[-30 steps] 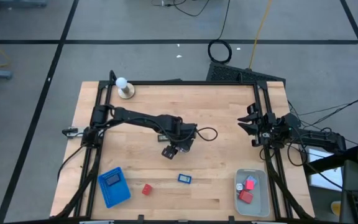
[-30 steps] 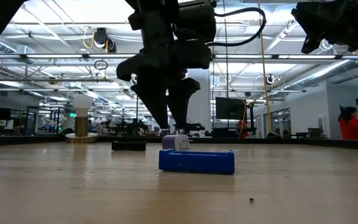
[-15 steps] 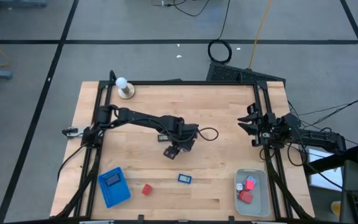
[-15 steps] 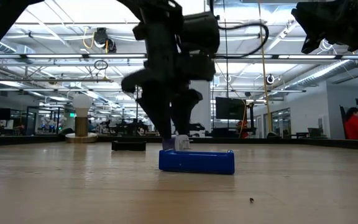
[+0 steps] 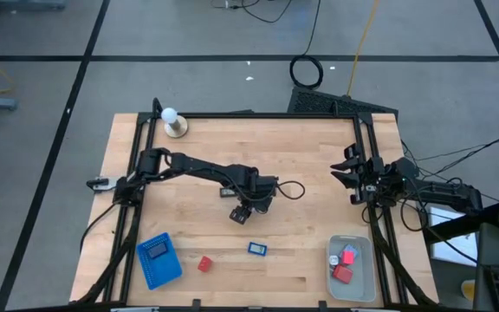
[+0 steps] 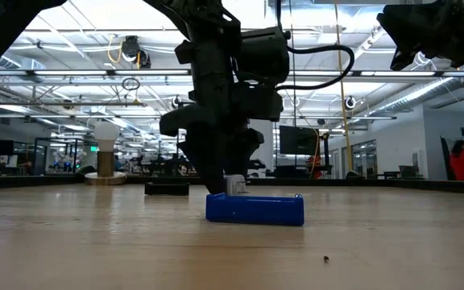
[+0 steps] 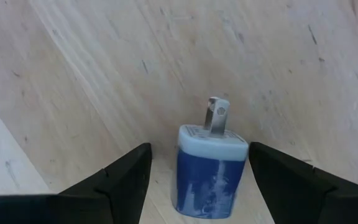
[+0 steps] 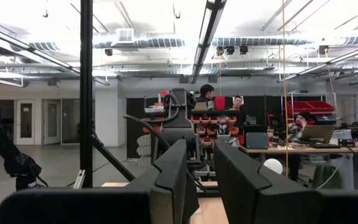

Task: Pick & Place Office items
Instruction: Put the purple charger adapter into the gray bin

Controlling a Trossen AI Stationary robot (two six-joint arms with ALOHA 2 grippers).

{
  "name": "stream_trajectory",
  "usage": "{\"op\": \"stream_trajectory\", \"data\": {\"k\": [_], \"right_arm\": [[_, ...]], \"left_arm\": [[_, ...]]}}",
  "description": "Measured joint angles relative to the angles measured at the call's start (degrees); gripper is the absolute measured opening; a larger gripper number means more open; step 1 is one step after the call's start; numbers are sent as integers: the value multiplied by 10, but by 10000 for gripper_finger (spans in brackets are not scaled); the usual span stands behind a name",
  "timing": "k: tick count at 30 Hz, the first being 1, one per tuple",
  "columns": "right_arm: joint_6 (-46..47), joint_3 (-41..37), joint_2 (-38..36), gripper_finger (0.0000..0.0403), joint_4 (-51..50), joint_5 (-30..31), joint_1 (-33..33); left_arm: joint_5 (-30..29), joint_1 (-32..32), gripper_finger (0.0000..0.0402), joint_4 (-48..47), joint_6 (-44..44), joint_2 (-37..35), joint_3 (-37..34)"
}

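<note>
A small blue charger plug (image 7: 210, 171) with a whitish top and a metal prong stands on the wooden table (image 5: 319, 156) near its middle. My left gripper (image 5: 241, 212) points down over it, open, with one finger on each side of the plug (image 6: 234, 184) and low to the table. Nearer the front edge lie a flat blue piece (image 5: 257, 249) and a red block (image 5: 204, 263). A black piece (image 6: 167, 188) rests farther back. My right gripper (image 5: 349, 173) waits nearly shut at the table's right edge, raised and touching nothing.
A blue ribbed tray (image 5: 158, 258) lies at the front left. A pale bin (image 5: 364, 279) holding red pieces sits at the front right. A white ball on a tan base (image 5: 174, 123) stands at the far left. Black frame rails (image 5: 366, 139) run along the sides.
My left gripper has come down toward the table, its open fingers sinking on either side of the blue plug. The plug has stayed where it was.
</note>
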Motion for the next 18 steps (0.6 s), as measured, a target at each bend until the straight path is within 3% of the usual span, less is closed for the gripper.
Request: {"op": "stream_trajectory", "data": {"k": [6, 12, 18], "right_arm": [[0, 0, 0, 73, 1, 0, 0], [0, 0, 0, 73, 1, 0, 0], [0, 0, 0, 73, 1, 0, 0]], "left_arm": [[0, 0, 244, -4, 0, 0, 0], [0, 0, 131, -9, -1, 0, 0], [0, 0, 131, -9, -2, 0, 0]]}}
